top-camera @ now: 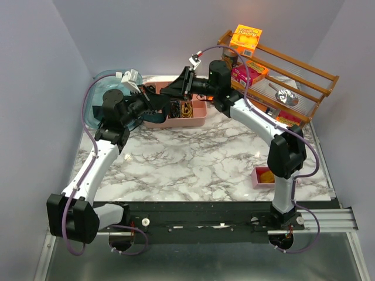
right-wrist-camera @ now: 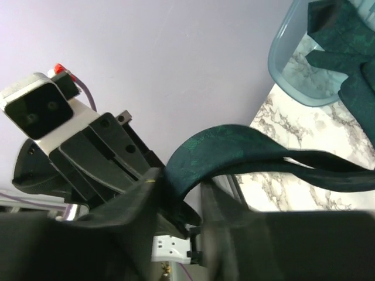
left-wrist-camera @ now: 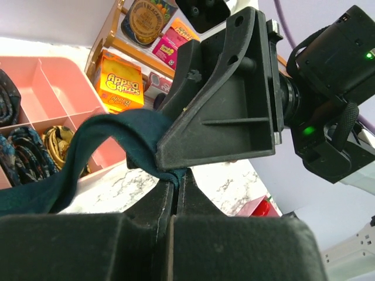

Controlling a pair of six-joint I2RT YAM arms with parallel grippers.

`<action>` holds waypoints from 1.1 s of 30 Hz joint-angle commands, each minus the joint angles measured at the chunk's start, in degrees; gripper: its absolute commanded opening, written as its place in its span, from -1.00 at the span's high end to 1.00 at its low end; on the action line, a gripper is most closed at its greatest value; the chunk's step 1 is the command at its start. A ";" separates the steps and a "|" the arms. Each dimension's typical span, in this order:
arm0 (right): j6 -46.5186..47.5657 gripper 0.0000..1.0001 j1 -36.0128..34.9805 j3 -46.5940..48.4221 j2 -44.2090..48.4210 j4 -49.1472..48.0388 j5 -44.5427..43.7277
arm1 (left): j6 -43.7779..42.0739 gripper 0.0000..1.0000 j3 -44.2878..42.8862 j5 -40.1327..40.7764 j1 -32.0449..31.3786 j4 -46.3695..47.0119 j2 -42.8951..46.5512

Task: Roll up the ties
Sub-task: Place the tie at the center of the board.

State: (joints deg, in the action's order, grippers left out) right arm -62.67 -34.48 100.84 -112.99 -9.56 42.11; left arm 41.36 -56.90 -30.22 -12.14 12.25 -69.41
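A dark teal tie [left-wrist-camera: 117,126] hangs in the air between both grippers, above the pink divided tray [top-camera: 202,120]. My left gripper [left-wrist-camera: 176,178] is shut on a fold of it, and the rest sags away to the left. My right gripper [right-wrist-camera: 180,178] is open, with a loop of the tie [right-wrist-camera: 234,146] arching up between its fingers. In the top view the left gripper [top-camera: 158,100] and right gripper [top-camera: 179,89] nearly touch. The tray holds rolled dark coils [left-wrist-camera: 23,152] and a mustard-yellow coil [left-wrist-camera: 55,140]. More teal ties [right-wrist-camera: 340,35] lie in a clear teal bin [right-wrist-camera: 293,76].
The teal bin [top-camera: 94,99] stands at the back left. A wooden rack [top-camera: 293,73] with boxes and an orange carton [top-camera: 246,38] fills the back right. A small pink container [top-camera: 265,175] sits on the marble table [top-camera: 193,164] at the right.
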 commanded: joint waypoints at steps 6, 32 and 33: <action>-4.21 -0.42 0.73 -6.79 3.56 -9.95 5.00 | -5.94 1.00 -5.84 2.97 0.19 -8.19 5.95; 12.66 -1.00 -0.41 -9.10 2.44 6.38 7.81 | -17.72 1.00 -21.14 -5.11 0.54 -42.30 25.10; 13.01 -1.00 -0.67 -7.69 1.47 7.53 7.99 | -17.63 1.00 -21.06 -6.94 0.54 -43.01 25.81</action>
State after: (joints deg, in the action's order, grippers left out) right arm -51.72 -34.02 87.15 -107.74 -8.27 47.55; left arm 24.95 -78.30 -30.63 -11.68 -24.29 -45.87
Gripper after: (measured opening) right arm 0.998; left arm 0.023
